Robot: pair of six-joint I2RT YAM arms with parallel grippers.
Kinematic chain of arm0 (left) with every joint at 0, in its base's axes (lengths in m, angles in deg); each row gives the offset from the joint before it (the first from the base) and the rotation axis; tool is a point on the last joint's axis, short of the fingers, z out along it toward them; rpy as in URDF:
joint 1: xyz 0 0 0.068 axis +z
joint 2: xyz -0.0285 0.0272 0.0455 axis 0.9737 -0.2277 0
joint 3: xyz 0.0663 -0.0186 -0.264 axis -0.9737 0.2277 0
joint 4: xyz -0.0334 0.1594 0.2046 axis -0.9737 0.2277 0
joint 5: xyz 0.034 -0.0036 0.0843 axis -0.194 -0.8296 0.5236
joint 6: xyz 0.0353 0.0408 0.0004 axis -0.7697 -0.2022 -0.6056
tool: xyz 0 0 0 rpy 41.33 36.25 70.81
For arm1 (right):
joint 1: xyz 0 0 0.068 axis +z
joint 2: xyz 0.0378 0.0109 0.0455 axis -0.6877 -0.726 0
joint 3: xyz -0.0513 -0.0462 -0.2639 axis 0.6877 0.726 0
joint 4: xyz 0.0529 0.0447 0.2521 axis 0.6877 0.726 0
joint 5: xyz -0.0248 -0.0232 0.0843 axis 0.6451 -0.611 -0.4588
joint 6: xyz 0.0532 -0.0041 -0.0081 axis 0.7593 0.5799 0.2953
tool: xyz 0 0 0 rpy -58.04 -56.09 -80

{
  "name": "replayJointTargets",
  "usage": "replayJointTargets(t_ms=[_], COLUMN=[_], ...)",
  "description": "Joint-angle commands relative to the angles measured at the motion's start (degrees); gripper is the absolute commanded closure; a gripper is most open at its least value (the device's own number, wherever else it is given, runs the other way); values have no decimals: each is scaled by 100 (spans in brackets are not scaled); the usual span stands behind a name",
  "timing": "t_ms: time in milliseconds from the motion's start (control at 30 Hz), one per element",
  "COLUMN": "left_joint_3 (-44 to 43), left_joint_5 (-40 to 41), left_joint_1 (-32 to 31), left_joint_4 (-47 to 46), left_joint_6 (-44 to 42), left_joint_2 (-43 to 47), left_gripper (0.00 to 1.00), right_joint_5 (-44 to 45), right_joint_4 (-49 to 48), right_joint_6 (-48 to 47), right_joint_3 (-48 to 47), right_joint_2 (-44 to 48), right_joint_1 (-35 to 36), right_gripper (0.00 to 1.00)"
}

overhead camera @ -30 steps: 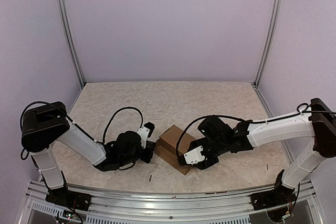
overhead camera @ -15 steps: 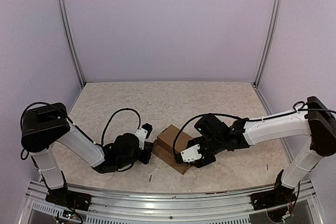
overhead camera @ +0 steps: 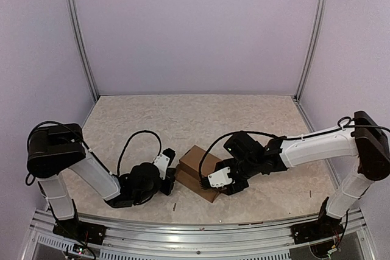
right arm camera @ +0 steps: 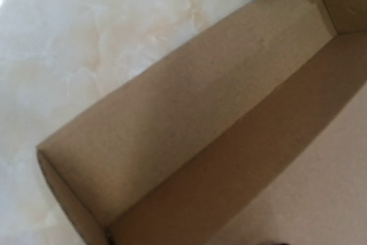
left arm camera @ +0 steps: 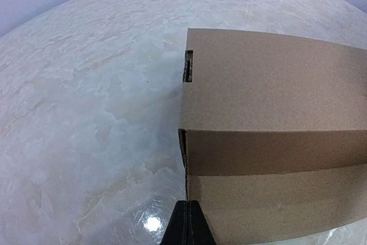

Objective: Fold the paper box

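Near the middle of the table [overhead camera: 183,111], toward the front edge: paper box [overhead camera: 194,164] sits partly open, lid not down over the front wall, with an arm on either side.

Change over the last second:
- The left gripper [overhead camera: 165,167] barely moved, and is still at the box's left end.
- The right gripper [overhead camera: 217,180] slid left along the near-right side.
- The box appears nudged slightly left.

Left wrist view: fingers pressed together, tip at the box's lower left corner, pinching nothing.

Right gripper: only one dark fingertip shows in its own view, so I cannot tell whether it is spread or closed.

Reading: folding looks nearly done. A small slot is open at the left end, so final tucking or squaring probably remains.
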Motion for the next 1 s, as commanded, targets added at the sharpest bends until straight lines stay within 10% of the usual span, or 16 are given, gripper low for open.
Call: replayJointTargets(t_ms=[0, 967], left_joint_3=[-24, -998], left_joint_5=[135, -510], left_joint_1=[-114, 422], left_joint_4=[-275, 2090], left_joint_6=[-202, -24], left_joint_2=[-77, 509], left_gripper=[100, 100], right_joint_5=[-253, -94], right_joint_4=[926, 827], right_joint_6=[10, -311], right_joint_3=[183, 312], right_joint_2=[-372, -606], right_joint_1=[69, 72], right_gripper=[32, 38])
